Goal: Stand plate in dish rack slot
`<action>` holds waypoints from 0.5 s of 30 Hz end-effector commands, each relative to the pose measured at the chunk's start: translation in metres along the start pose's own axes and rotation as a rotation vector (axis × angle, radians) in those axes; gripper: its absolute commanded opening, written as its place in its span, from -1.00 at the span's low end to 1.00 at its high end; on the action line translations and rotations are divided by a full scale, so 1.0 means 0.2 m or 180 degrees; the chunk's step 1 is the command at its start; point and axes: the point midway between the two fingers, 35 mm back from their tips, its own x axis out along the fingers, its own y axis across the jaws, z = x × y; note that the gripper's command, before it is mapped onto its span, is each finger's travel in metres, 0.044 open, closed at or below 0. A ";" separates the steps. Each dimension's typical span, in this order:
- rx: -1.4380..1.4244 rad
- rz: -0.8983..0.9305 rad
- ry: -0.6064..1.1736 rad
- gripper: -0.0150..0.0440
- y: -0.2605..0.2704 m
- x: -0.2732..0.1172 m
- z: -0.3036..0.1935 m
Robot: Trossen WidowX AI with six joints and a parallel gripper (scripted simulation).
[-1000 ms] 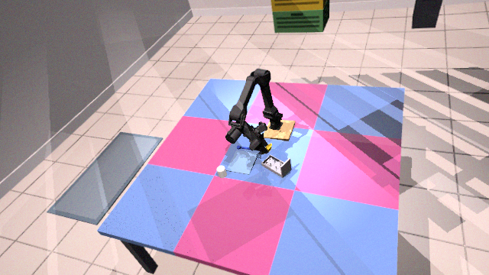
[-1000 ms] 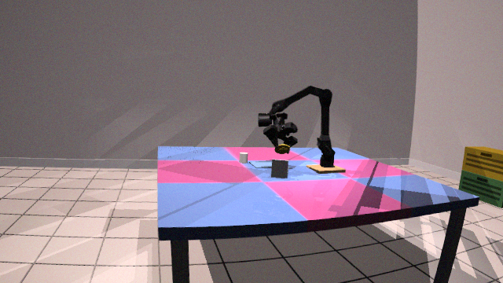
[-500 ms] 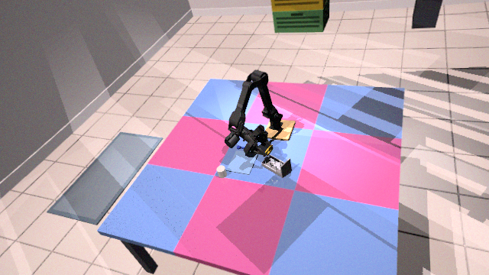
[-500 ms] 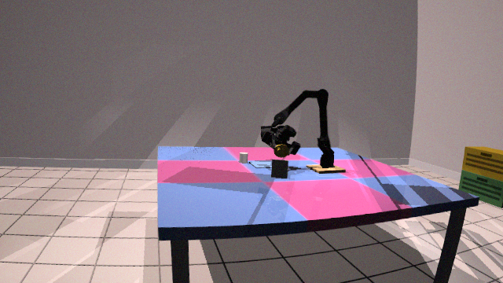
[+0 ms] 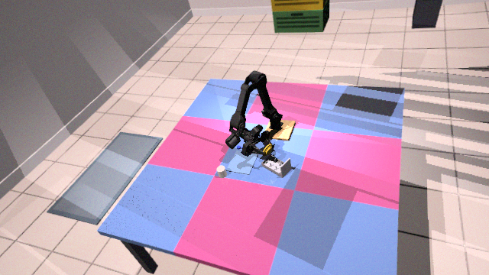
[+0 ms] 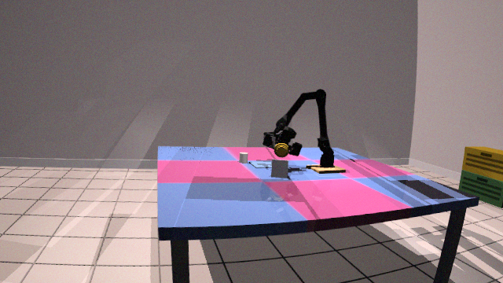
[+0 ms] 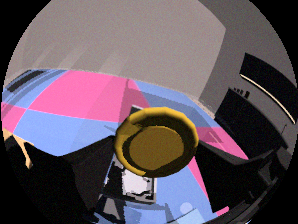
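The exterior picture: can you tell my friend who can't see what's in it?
A black robot arm holds a yellow plate in its hand, up above a small gray dish rack on a pink and blue table. A little white cylinder stands nearby, and yellow and green crates are on the floor at the right.
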 end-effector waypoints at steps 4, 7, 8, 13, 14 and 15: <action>0.0026 -0.0006 -0.0015 -0.49 0.01 0.02 -0.03; 0.0018 -0.0004 -0.0010 -0.49 0.02 0.04 -0.07; 0.0015 -0.0003 -0.0008 -0.49 0.03 0.05 -0.08; 0.0003 -0.0001 -0.0004 -0.49 0.04 0.09 -0.13; 0.0002 -0.0001 -0.0004 -0.49 0.05 0.09 -0.13; 0.0002 -0.0001 -0.0004 -0.49 0.05 0.09 -0.13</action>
